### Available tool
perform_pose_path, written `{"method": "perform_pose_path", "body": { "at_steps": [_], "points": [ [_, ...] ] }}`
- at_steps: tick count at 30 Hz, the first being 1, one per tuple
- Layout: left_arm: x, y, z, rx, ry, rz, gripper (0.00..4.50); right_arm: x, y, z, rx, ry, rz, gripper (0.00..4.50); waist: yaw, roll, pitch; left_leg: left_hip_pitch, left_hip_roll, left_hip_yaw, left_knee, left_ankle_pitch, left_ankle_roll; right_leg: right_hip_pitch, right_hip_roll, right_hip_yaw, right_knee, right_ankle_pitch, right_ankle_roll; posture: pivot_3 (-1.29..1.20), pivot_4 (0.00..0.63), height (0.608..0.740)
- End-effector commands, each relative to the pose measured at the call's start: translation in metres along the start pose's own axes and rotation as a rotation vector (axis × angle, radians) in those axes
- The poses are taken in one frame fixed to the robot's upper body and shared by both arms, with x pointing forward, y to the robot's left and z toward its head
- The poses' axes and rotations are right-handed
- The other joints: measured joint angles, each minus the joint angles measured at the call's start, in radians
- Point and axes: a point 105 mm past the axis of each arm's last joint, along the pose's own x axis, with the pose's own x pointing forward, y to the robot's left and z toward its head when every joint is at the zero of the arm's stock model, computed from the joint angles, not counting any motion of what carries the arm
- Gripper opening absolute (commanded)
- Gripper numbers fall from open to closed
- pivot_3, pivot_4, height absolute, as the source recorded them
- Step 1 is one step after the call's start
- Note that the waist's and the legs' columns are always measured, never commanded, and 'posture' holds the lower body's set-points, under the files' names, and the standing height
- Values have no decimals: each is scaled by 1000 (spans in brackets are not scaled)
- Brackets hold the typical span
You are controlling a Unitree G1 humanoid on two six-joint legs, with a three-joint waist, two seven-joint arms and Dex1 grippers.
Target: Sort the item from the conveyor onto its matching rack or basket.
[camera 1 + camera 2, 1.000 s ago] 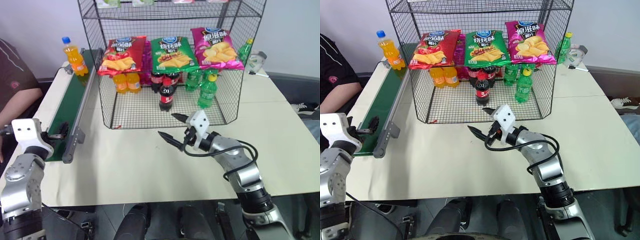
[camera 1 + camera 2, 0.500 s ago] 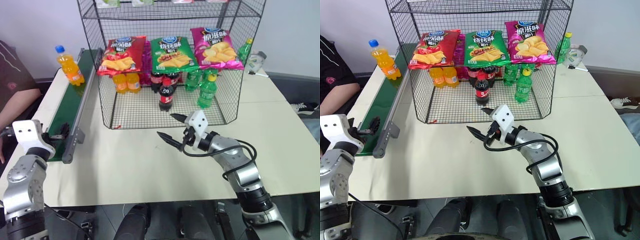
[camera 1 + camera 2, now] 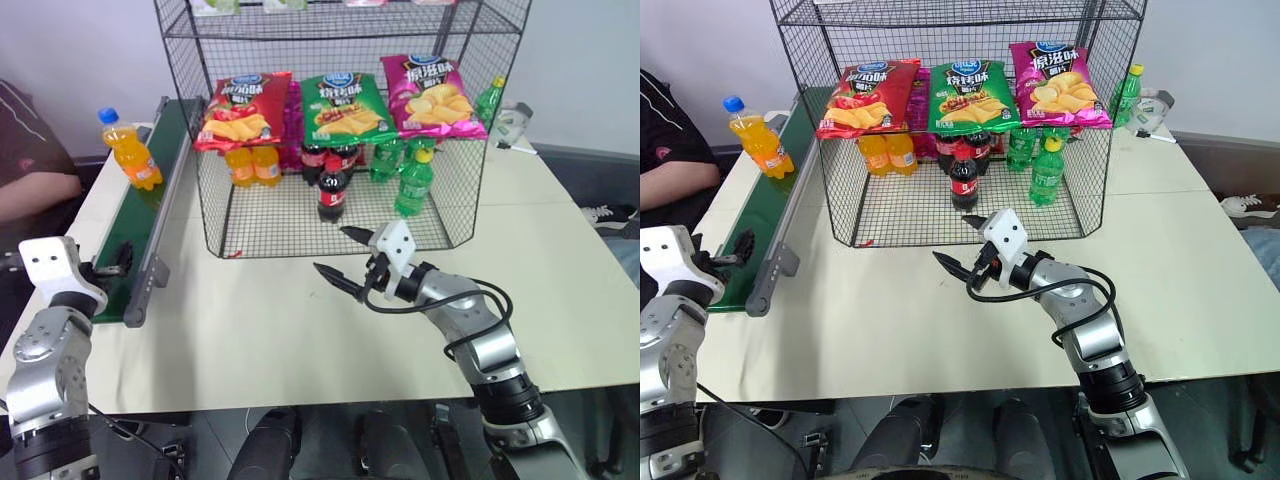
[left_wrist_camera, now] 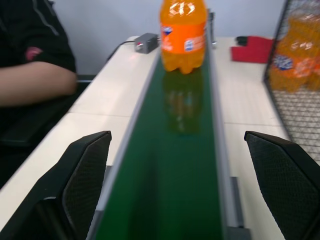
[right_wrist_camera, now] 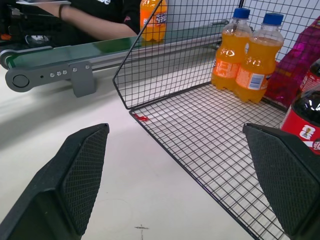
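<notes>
The item, a small orange soda bottle [image 3: 130,150] with a blue cap, stands upright on the conveyor [image 3: 140,225], a dark green belt in a grey frame along the table's left side. My left gripper [image 3: 115,260] sits at the belt's near end, open, with the bottle [image 4: 183,35] well ahead of its fingers and nothing between them. My right gripper [image 3: 335,250] hovers open over the table just in front of the rack [image 3: 460,190], a black wire-mesh cage, and is empty.
Chip bags [image 3: 343,108] hang across the rack's front. Inside stand orange bottles [image 3: 252,165], a cola bottle [image 3: 333,190] and green bottles [image 3: 413,185]. A person's arm [image 3: 30,190] rests left of the conveyor. A small grey box [image 4: 146,42] lies by the belt's far end.
The orange bottle has travelled along the belt toward my left gripper. Both grippers have stayed in place and open.
</notes>
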Motion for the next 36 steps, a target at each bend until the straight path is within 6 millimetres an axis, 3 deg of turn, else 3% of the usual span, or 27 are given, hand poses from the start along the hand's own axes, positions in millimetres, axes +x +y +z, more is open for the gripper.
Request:
{"method": "perform_pose_path", "body": {
  "at_steps": [1, 25, 36],
  "points": [
    [-2, 7, 20, 4, -87, 6, 4466, 3, 1, 13, -32, -47, 6, 4500, 0, 0, 0, 0, 0, 0, 0, 0, 0, 0, 0, 0, 0, 0, 0, 0, 150, 740],
    [-3, 14, 17, 32, -112, 52, 4466, 5, 2, 14, -33, -50, 14, 4500, 0, 0, 0, 0, 0, 0, 0, 0, 0, 0, 0, 0, 0, 0, 0, 0, 150, 740],
    [-6, 18, 27, -1, -154, 65, 4466, 4, 4, 14, -30, -46, 21, 4500, 0, 0, 0, 0, 0, 0, 0, 0, 0, 0, 0, 0, 0, 0, 0, 0, 150, 740]
  ]
}}
